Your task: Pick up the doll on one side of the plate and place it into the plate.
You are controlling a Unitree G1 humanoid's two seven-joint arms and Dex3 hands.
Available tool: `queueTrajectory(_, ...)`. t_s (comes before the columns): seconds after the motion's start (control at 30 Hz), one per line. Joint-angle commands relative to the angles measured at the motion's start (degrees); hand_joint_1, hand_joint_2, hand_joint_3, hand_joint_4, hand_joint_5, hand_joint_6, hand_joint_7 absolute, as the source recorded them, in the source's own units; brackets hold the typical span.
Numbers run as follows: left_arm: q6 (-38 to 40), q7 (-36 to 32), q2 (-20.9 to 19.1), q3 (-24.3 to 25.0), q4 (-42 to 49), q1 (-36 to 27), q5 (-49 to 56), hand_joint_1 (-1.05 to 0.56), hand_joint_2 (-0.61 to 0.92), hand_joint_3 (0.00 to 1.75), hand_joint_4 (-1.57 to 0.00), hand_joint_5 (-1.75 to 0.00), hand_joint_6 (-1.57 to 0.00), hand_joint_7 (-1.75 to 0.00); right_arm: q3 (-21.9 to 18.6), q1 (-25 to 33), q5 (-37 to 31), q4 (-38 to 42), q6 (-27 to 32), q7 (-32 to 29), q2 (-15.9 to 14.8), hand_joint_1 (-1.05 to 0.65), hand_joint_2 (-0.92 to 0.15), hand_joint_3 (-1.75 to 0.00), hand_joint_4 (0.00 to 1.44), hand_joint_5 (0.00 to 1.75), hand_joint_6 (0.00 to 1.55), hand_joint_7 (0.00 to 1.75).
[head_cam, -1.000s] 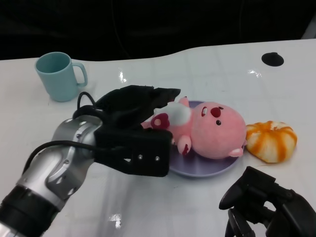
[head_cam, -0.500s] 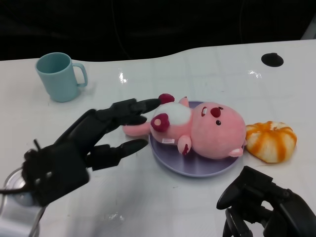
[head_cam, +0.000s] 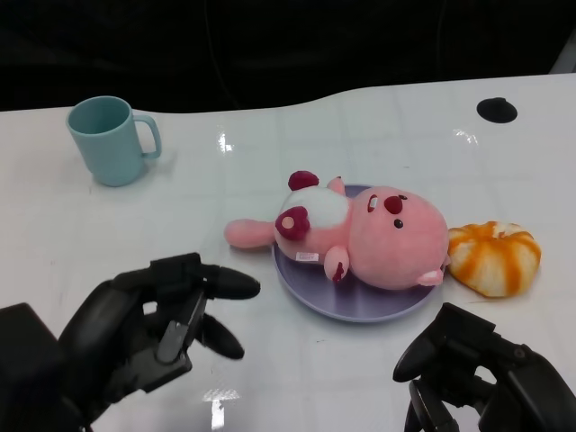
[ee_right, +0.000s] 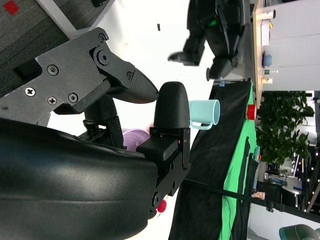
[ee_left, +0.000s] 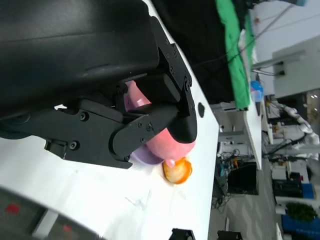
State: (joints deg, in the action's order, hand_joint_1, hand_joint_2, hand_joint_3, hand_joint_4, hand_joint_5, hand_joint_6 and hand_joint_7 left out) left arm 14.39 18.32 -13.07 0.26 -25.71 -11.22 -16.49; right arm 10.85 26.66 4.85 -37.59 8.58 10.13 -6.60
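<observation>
Lying on the round lilac plate (head_cam: 297, 288), the pink plush doll (head_cam: 369, 234) has its long axis across the table, tail end overhanging toward the left hand (head_cam: 153, 328). That hand, fingers apart and empty, sits nearer than the right hand (head_cam: 477, 378), whose fingers are curled on nothing.

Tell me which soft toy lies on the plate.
The pink doll lies on the purple plate; the orange-and-white plush sits on the table beside the plate.

Pink plush doll (head_cam: 373, 236) on its back across the purple plate (head_cam: 360, 306), tail overhanging.
</observation>
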Motion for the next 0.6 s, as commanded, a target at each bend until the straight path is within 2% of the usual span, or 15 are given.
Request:
queueTrajectory(0.03,3.1,-1.28,-0.47,0.88,-3.3,-2.11,-0.62,-0.01,0.52,1.21,-0.72,-1.52,-0.73,-1.07,-0.17,0.04,-0.04,-0.39,0.64,-0.36,-0.31,-0.25,-0.6,-1.11,0.61,1.75,0.5,1.53)
queueTrajectory(0.2,7.75,-2.56,0.28,1.73,-6.34,-4.54,-2.13,-0.02,0.54,1.26,-0.7,-1.72,-0.69,-1.37,-0.63,-0.04,0.33,-0.07,0.1,0.11,-0.56,-0.25,-0.6,-1.1,0.61,1.75,0.5,1.53)
queueTrajectory(0.3,10.06,-2.38,0.15,1.89,-6.57,-4.81,-3.35,-0.01,0.56,1.25,-0.77,-1.74,-0.73,-1.45,-0.95,0.03,0.28,0.04,-0.13,0.25,-0.73,-0.25,-0.6,-1.1,0.61,1.75,0.5,1.53)
queueTrajectory(0.43,11.04,-0.79,-0.6,1.89,-4.13,-4.12,-4.21,0.0,0.5,1.36,-0.9,-1.75,-0.83,-1.55,-1.52,0.2,0.77,0.09,-0.06,0.48,-0.82,-0.25,-0.61,-1.09,0.61,1.74,0.5,1.53)
queueTrajectory(0.6,11.65,1.41,-1.46,1.78,-0.85,-3.23,-5.68,-0.03,0.44,1.45,-0.92,-1.75,-0.8,-1.68,-2.39,0.2,0.97,0.47,-0.63,0.97,-1.1,-0.25,-0.61,-1.08,0.61,1.74,0.5,1.52)
